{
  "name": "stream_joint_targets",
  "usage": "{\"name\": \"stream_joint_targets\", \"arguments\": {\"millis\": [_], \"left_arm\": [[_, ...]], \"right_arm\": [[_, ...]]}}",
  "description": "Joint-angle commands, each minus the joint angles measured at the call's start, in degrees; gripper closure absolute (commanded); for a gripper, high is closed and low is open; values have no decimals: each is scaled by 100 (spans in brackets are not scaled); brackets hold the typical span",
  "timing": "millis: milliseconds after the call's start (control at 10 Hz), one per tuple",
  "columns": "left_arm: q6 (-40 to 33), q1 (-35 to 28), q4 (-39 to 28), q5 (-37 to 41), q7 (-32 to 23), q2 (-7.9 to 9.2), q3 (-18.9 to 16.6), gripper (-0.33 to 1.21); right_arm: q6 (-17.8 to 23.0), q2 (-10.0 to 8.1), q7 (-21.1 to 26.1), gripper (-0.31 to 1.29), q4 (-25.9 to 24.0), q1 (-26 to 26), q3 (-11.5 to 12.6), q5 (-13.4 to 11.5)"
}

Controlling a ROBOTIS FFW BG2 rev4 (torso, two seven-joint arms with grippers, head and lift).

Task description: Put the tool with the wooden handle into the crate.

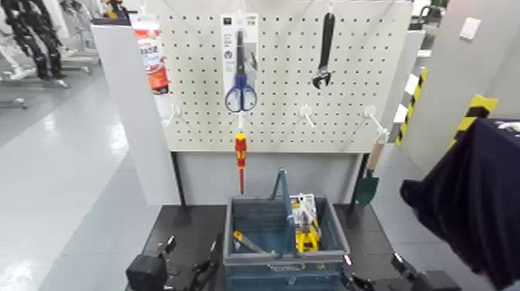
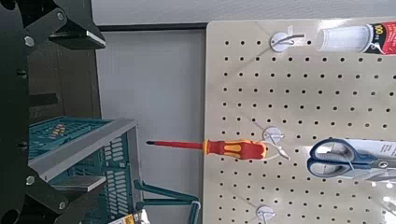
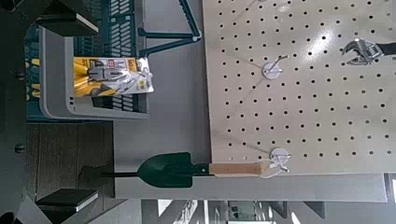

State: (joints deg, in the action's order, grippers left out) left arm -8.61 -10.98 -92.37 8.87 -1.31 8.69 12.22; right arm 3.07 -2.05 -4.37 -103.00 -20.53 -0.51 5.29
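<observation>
Our left gripper (image 1: 188, 271) sits low at the bottom left of the head view, its two dark fingers spread apart with nothing between them. Our right gripper (image 1: 373, 276) sits low at the bottom right, and it is open. Both rest near the front of the dark table (image 1: 193, 224), one on each side of the crate (image 1: 283, 232).

We see the trowel (image 1: 370, 179) hanging from a hook at the right edge of the white pegboard (image 1: 286, 73), right of middle in the head view. Its wooden handle is on top and its green blade points down. In the right wrist view the trowel (image 3: 201, 169) lies low in the frame, hooked on the board.

Our crate stands at the bottom middle, with its tall teal handle up. Some packed tools (image 1: 305, 220) lie inside it.

On the board we also see the red-and-yellow screwdriver (image 1: 241, 159), blue scissors (image 1: 241, 73) and a black wrench (image 1: 326, 50)
</observation>
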Motion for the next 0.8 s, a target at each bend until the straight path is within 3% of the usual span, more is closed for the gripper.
{"name": "stream_joint_targets", "arguments": {"millis": [100, 500, 800], "left_arm": [[9, -1, 9, 9, 0, -16, -9, 26], [0, -18, 18, 18, 0, -43, -26, 26], [-18, -9, 35, 71, 0, -51, -26, 26]], "right_arm": [[-26, 12, -292, 8, 17, 14, 244, 33], [-457, -32, -1356, 8, 140, 392, 1053, 103], [-826, -146, -2164, 8, 404, 963, 1501, -46]]}}
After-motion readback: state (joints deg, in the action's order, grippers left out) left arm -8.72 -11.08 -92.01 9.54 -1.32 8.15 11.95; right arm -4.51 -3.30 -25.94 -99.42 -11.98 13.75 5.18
